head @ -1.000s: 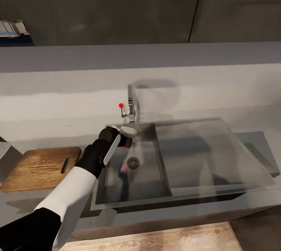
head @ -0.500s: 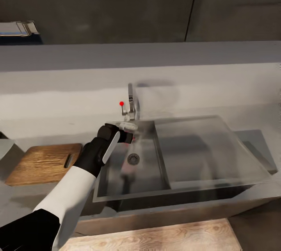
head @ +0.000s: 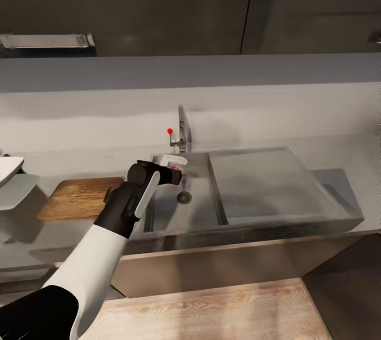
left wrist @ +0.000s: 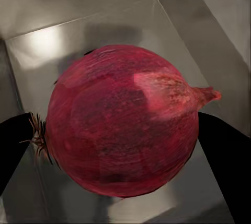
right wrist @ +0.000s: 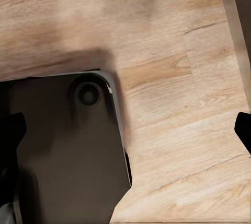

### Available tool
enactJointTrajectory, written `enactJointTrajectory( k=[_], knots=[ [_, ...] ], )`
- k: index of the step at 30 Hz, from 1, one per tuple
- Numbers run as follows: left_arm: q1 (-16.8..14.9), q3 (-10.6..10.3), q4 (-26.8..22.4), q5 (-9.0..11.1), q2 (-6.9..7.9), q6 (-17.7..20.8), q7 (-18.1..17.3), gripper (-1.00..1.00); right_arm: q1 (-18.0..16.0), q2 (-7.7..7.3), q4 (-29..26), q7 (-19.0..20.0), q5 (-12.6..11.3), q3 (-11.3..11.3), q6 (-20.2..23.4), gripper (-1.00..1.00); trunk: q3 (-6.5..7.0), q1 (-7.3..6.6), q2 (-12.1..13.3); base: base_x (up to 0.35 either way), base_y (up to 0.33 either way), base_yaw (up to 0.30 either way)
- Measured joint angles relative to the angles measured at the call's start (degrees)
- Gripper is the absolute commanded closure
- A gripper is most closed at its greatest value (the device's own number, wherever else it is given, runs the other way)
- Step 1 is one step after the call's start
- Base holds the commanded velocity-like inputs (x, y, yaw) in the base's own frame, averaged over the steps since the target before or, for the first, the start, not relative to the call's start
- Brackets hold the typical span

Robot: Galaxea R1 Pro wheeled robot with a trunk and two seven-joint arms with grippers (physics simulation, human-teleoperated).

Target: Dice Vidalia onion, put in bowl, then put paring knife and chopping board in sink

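The left gripper (head: 177, 173) is clamped on the Vidalia onion (left wrist: 123, 122), holding it above the sink (head: 201, 208) basin, near the faucet (head: 181, 131). The chopping board (head: 79, 198) lies on the countertop (head: 328, 155) beside the sink. The right gripper's fingers (right wrist: 243, 130) sit wide apart over wooden floor (right wrist: 172, 78).

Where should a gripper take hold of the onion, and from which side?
Across the round middle of the onion, one of the fingers on each flank, leaving the pointed tip and the root tuft free. The left gripper appears to hold it end to end over the sink.
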Motion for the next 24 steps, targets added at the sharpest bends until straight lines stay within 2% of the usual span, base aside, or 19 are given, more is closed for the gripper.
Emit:
enactJointTrajectory(
  k=[5, 10, 18, 24],
  knots=[
    [0.0, 0.0, -1.48, 2.77, 0.05, 0.0, 0.0, 1.0, 0.0, -0.02, 0.01, 0.03, -0.02, -0.02, 0.0, -1.0, 0.45, 0.0, 0.0, -0.27, 0.184, 0.0],
    [0.0, 0.0, -1.7, 3.1, 0.1, 0.01, 0.01, 1.0, 0.0, -0.02, 0.01, 0.05, 0.01, -0.02, 0.0, -1.0, 0.9, -0.03, -0.02, -0.205, 0.145, 0.0],
    [0.01, 0.0, -3.54, 3.33, 0.16, 0.0, 0.01, 1.0, 0.0, -0.03, 0.01, 0.05, -0.02, -0.02, 0.0, -1.0, 1.62, -0.03, 0.0, -0.023, 0.034, 0.0],
    [0.04, 0.0, -4.28, 4.78, 0.47, 0.01, 0.01, 1.0, 0.0, -0.02, 0.02, 0.06, 0.0, -0.02, 0.01, -1.0, 2.16, -0.02, 0.0, -0.051, 0.228, 0.0]
  ],
)
